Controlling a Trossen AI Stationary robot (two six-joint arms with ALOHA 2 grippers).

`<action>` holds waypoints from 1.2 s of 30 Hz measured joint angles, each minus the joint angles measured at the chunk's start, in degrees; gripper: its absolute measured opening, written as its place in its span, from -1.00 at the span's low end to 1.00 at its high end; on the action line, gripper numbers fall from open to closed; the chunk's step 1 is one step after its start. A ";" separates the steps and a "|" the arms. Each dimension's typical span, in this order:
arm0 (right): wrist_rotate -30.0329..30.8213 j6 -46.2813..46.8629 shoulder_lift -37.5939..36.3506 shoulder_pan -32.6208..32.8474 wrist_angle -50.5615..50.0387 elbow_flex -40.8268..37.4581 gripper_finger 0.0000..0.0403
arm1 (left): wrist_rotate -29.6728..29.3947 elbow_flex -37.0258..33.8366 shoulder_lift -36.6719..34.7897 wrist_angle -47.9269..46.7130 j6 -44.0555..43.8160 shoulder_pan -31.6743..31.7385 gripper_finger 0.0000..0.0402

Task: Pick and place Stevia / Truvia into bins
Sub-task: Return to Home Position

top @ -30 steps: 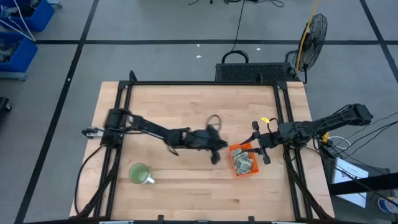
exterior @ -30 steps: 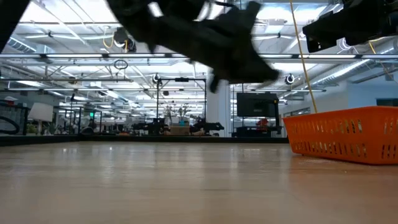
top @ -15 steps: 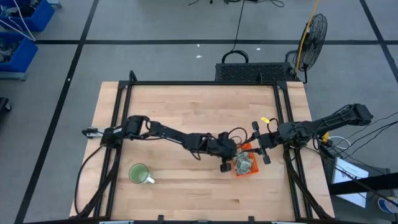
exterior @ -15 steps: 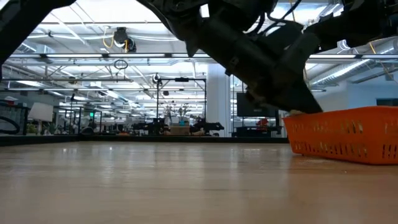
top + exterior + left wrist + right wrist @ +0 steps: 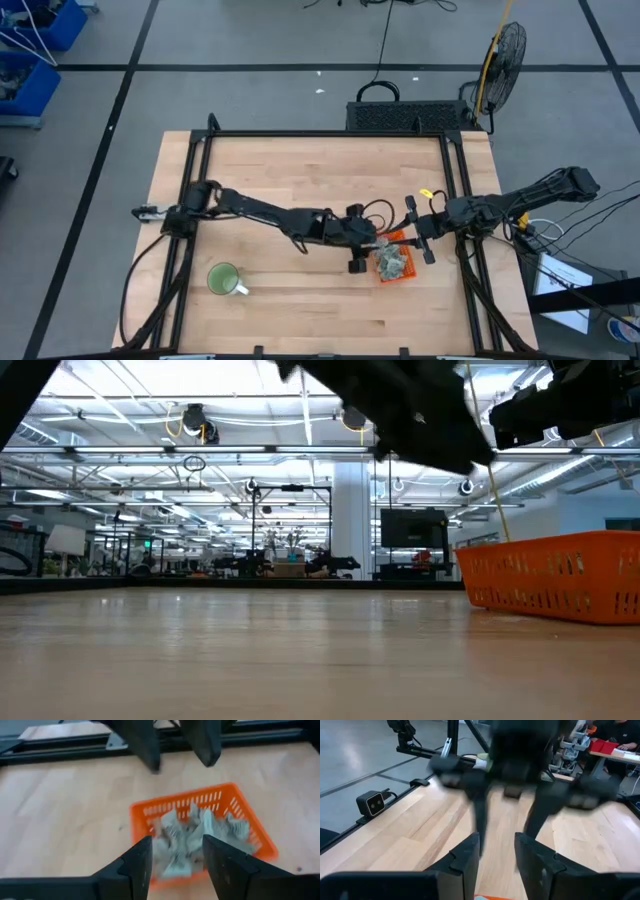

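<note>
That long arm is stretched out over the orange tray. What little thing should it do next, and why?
Probably draw the left hand back toward its base. It is open and empty above the tray, the sachets lie piled inside, and I see none loose on the table. The right hand waits beside the tray.

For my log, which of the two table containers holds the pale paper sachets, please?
The shallow bright-orange plastic tray holds them; the round green mug shows none.

Overhead, table-level, wrists seemingly opposed, tray [image 5: 550, 585] shared
</note>
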 joint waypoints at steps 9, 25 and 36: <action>0.00 2.35 -4.79 -0.01 -2.37 0.00 -0.41 | -5.23 0.04 -20.82 -31.85 -5.46 1.64 -0.12; 0.22 -0.44 -31.11 -0.15 -23.26 2.69 -0.41 | -22.01 -14.60 -48.91 -53.82 -21.18 0.19 -0.12; 0.02 7.26 -31.59 -0.15 -22.20 1.01 -0.41 | -11.52 -56.25 -77.01 -14.45 -16.24 1.79 -0.12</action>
